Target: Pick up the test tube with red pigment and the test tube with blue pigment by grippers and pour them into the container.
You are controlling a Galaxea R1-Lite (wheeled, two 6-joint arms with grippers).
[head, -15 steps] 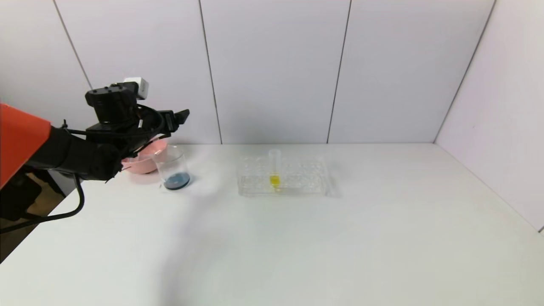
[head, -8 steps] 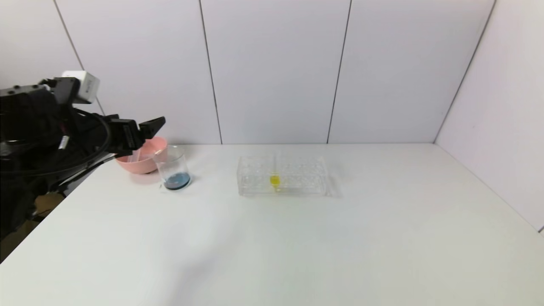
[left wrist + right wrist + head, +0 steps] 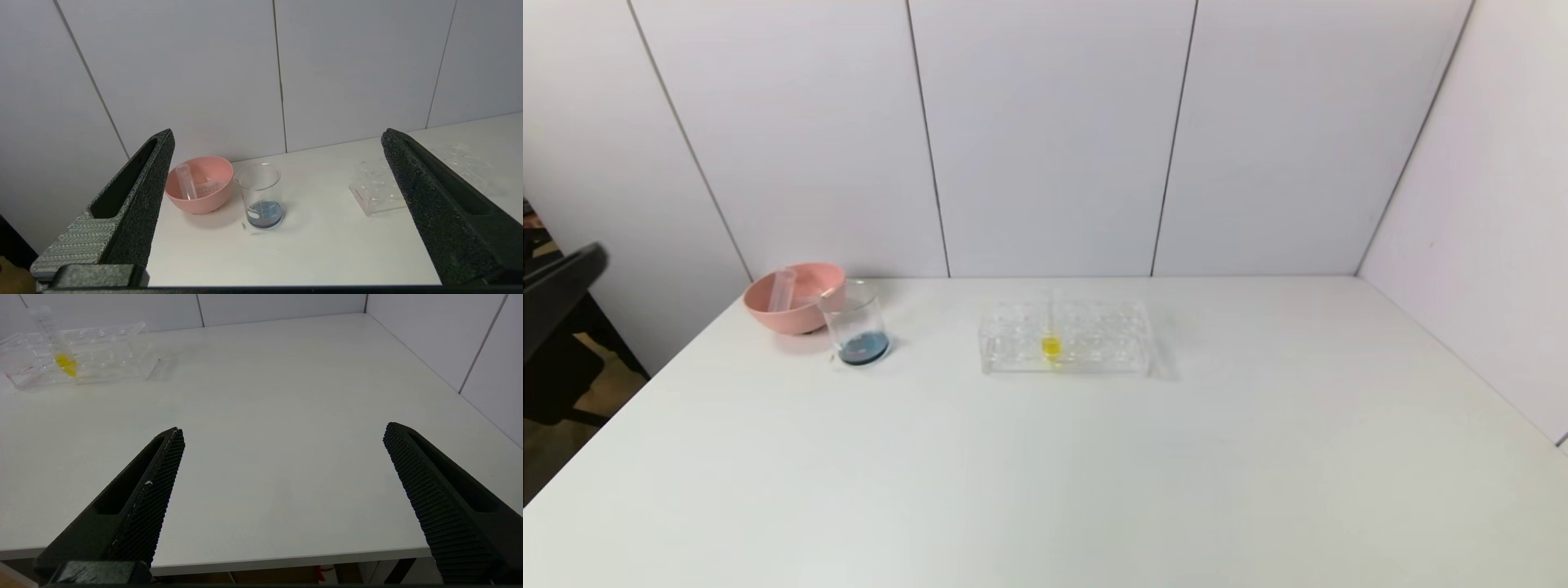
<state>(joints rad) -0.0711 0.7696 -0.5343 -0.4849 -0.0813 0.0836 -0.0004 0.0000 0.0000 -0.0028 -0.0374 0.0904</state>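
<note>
- The left gripper [image 3: 278, 204] is off the table's left edge, its fingers spread wide and holding nothing, facing the far left corner. A careless swing back toward that corner could clip the pink bowl [image 3: 796, 304] or the beaker [image 3: 856, 331], which stand just beside each other.
- The beaker, the task's container, stands near the far left corner and holds a shallow dark blue pool [image 3: 264, 213]. By my reading both pigments have already gone in. The glass is light and nearly empty, so a nudge would tip it and spill colour over the white table [image 3: 1094, 474].
- An empty clear tube [image 3: 186, 180] leans on the pink bowl's rim. A knock to the bowl could roll it out and off the nearby left edge. I see two tubes there; the second lies lower in the bowl.
- No red or blue tube stands in the clear tube rack [image 3: 1066, 336] at the middle of the far edge. Only the yellow tube [image 3: 57, 347] is left there, and grabbing it would be a mistake, since it is no part of the task.
- The right gripper [image 3: 282, 498] hovers by the near edge, toward the right, fingers wide apart and empty, well away from everything. It poses little risk while it is there.
</note>
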